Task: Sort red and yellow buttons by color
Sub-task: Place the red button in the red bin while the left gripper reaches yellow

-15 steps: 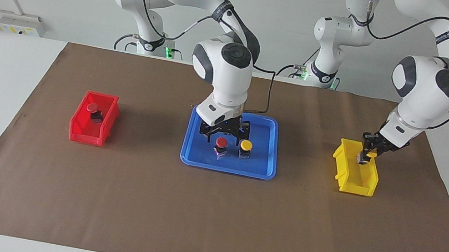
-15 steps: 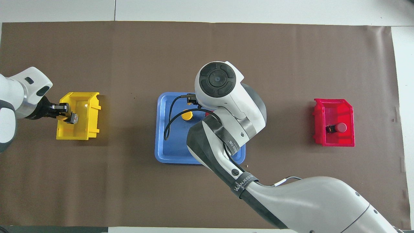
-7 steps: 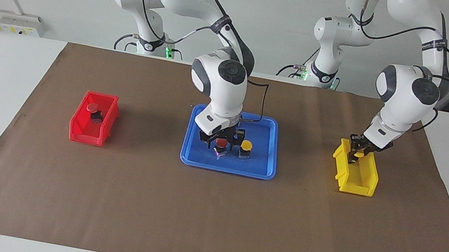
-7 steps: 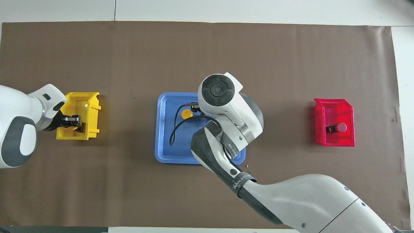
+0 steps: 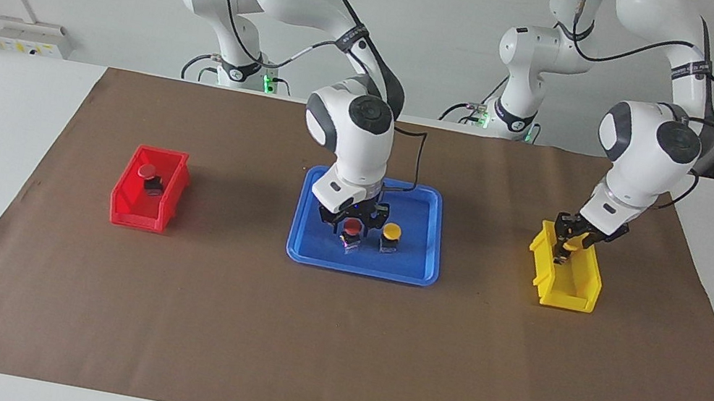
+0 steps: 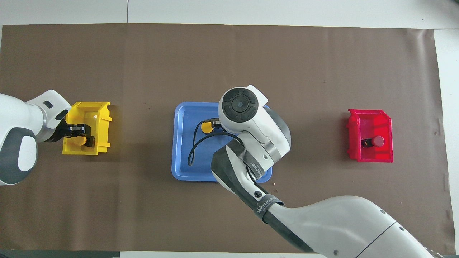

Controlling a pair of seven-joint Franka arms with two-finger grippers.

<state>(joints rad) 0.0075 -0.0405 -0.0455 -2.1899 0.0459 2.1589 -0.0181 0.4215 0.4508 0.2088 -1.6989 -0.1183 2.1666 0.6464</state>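
A red button [image 5: 352, 228] and a yellow button [image 5: 391, 231] stand side by side in the blue tray [image 5: 318, 252]. My right gripper [image 5: 353, 223] is low over the red button, open, with a finger on each side of it. In the overhead view the right arm's hand hides that red button, and the tray's yellow button [image 6: 206, 127] shows beside it. My left gripper [image 5: 569, 249] is down inside the yellow bin [image 5: 580, 288], letting go of a second yellow button [image 6: 79, 140]. A second red button [image 5: 149, 173] lies in the red bin [image 5: 134, 213].
The tray [image 6: 183, 143] sits mid-table on brown paper. The yellow bin [image 6: 102, 122] is toward the left arm's end and the red bin [image 6: 369, 120] toward the right arm's end. A black cable loops from the right hand over the tray.
My right gripper came down around the tray's red button. My left gripper moved lower into the yellow bin with its yellow button.
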